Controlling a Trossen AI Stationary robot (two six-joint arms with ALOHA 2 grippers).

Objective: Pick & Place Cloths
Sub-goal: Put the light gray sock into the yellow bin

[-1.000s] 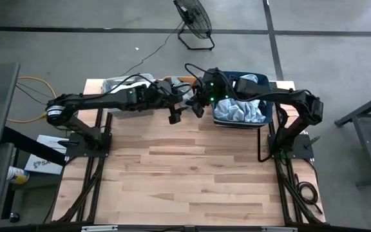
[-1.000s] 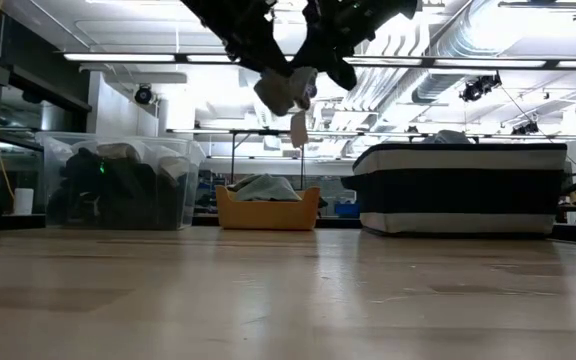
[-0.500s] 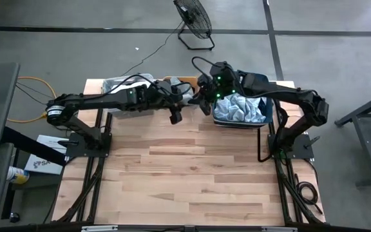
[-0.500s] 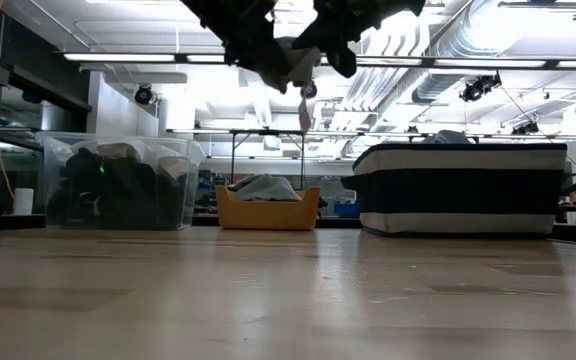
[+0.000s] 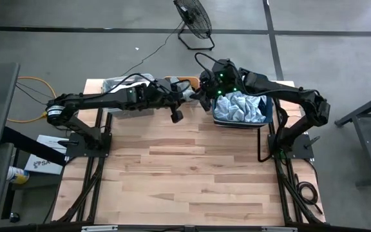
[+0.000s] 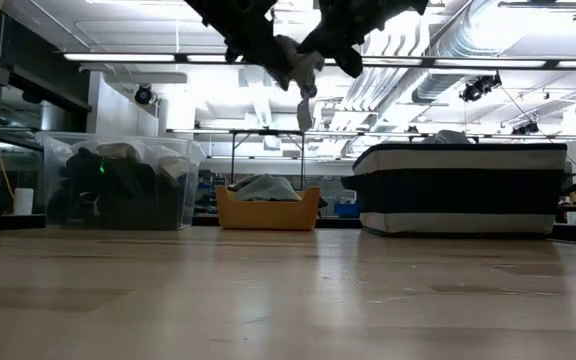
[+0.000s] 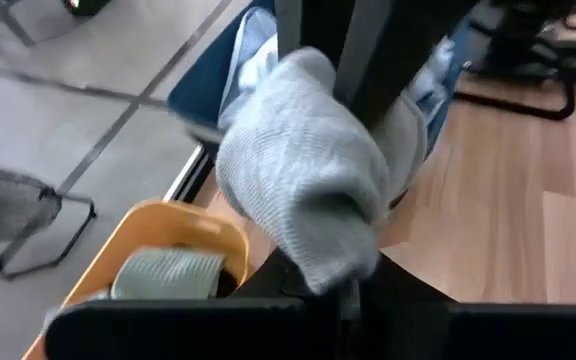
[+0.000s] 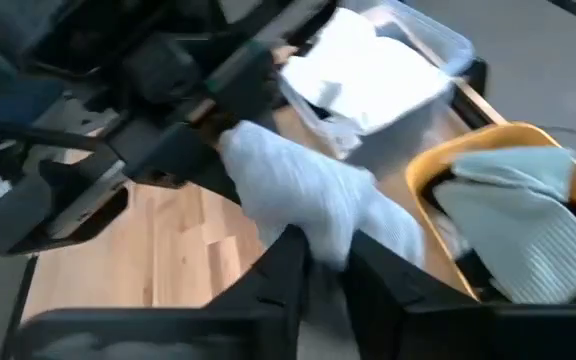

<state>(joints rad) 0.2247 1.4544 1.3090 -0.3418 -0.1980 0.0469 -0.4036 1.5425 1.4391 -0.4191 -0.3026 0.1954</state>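
Note:
A small grey knit cloth (image 6: 293,62) hangs high above the table's far middle, between my two grippers. It shows in the left wrist view (image 7: 303,170) and the right wrist view (image 8: 303,195). My left gripper (image 5: 183,98) comes from the left and is shut on it. My right gripper (image 5: 202,100) comes from the right and is opening to let go of it. An orange bin (image 6: 268,212) with a grey-green cloth (image 7: 163,275) stands below and beyond them. My left gripper pinches one end of the grey cloth (image 7: 333,255) between its two fingers; the fingers reach in about level from the table's left. The cloth is lifted clear of the table. My right gripper is letting go of the cloth's other part (image 8: 318,228) between its two fingers (image 8: 286,262), reaching in from the table's right. A short tail (image 6: 305,110) hangs slack below.
A clear bin (image 6: 118,185) with dark and white cloths stands at the far left. A navy bin (image 6: 458,190) holding pale blue cloth (image 5: 240,108) stands at the far right. Bare wooden tabletop (image 5: 185,174) fills the near half. A fan (image 5: 194,19) stands on the floor beyond the table.
The grey cloth has gone up between the two grippers and now bunches closer under them, with a shorter tail hanging. My right gripper has moved a little toward the table's far right. My left gripper has nearly kept its place.

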